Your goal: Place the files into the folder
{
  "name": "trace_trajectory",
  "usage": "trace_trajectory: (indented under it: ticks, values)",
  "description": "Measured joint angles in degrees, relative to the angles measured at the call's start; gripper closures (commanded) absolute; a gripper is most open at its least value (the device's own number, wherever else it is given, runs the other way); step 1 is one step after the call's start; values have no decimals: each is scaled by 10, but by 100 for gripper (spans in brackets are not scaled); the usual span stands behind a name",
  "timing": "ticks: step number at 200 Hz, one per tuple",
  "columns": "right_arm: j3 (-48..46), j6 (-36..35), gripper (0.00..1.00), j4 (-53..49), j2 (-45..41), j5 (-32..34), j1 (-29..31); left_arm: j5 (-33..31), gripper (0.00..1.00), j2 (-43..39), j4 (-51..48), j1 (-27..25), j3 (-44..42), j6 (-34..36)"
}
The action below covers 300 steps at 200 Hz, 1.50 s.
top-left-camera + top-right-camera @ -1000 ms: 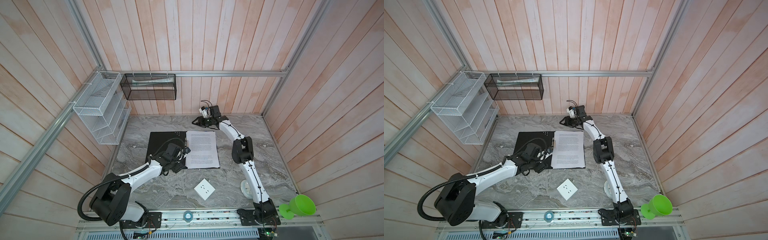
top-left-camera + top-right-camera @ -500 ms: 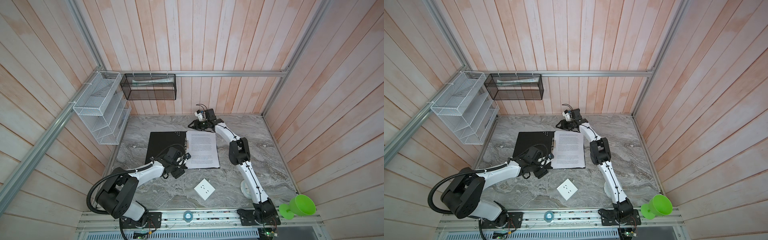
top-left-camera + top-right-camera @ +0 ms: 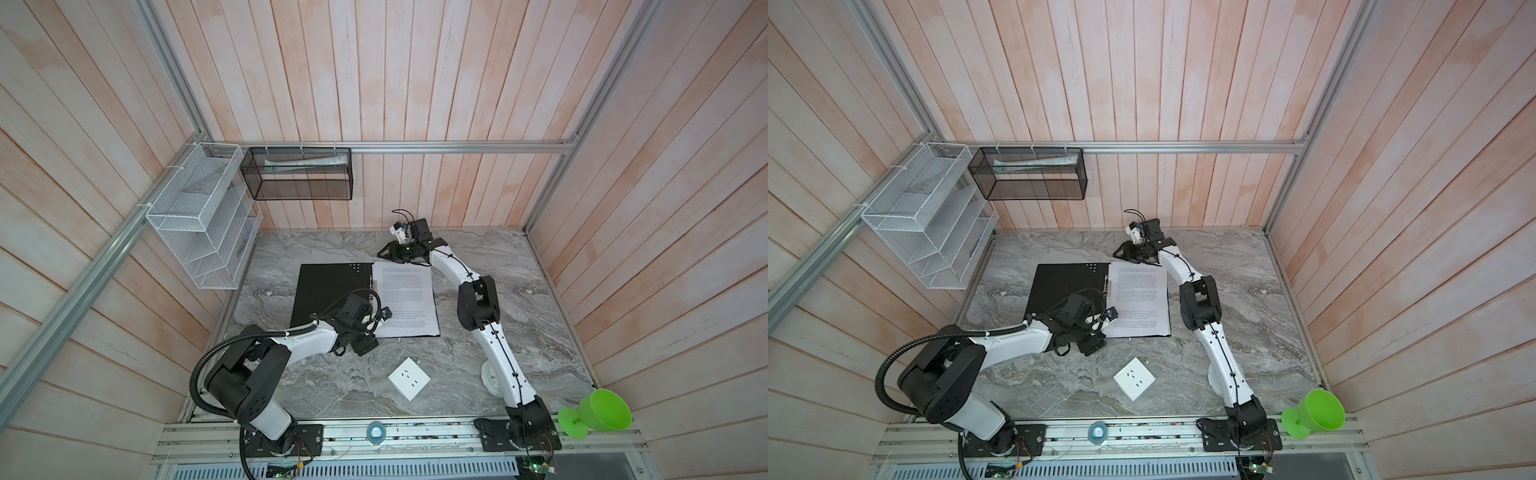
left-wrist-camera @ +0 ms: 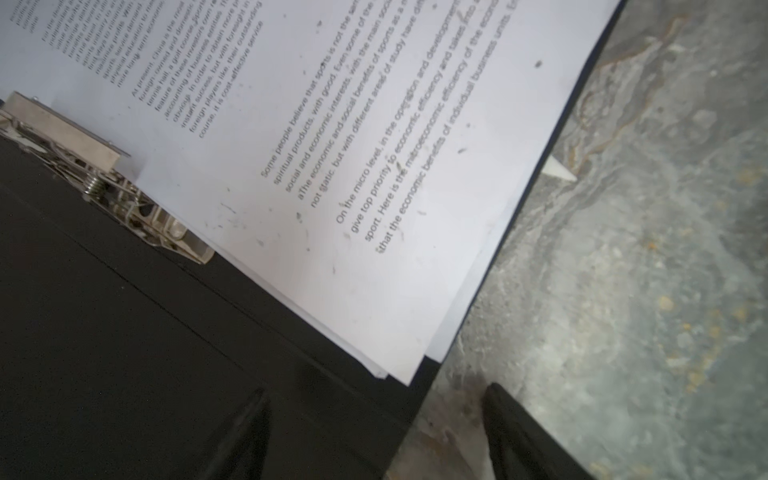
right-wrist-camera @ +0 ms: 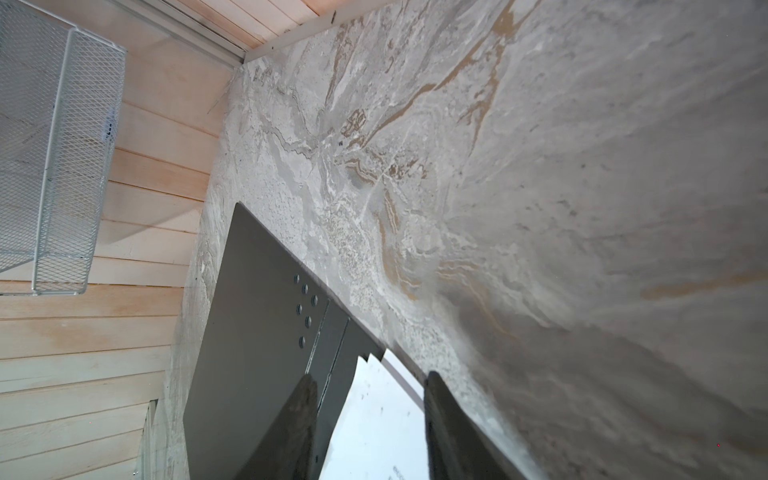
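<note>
White printed files (image 3: 405, 301) lie on the open black folder's (image 3: 328, 291) right leaf, beside its clip (image 4: 104, 183). The left gripper (image 4: 376, 390) gapes wide over the folder's near edge, holding nothing. The right gripper (image 5: 370, 376), jaws partly apart and seemingly empty, hovers at the sheets' far corner. The likely next move is to square the sheets, then fold the cover over.

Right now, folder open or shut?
Open: the folder lies spread flat, black inside up, the files resting on one half.

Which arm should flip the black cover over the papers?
Probably left: left gripper hangs open by the folder, at its bare black cover; right gripper sits beyond the files, farther away.
</note>
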Motion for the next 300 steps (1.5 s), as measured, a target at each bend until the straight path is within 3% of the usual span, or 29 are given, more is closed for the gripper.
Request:
trace_trajectory:
  ticks: [37,60,96,129,170,198,225,262,300]
  values:
    - [-3,-26,53,-45,-5,15,0,-8,18,6,9,0,6,-4]
    - [-12,-35,51,-68,-35,67,0,-6,18,0,-18,0,12,-4]
    - [-67,-39,50,-98,-179,168,-15,19,17,-98,-102,5,16,-10]
    - [-229,-27,48,-89,-400,207,-57,51,16,-141,-146,37,63,-45]
    - [-531,5,47,-53,-599,211,-81,116,18,-69,-167,71,126,-145]
    - [-733,40,48,-27,-651,185,-82,183,20,-2,-171,102,150,-219]
    - [-855,65,49,-7,-689,159,-83,232,20,31,-186,128,150,-266]
    - [-944,90,53,47,-749,139,-83,287,20,47,-187,130,149,-303]
    - [-981,99,55,78,-744,127,-83,331,20,96,-186,130,149,-320]
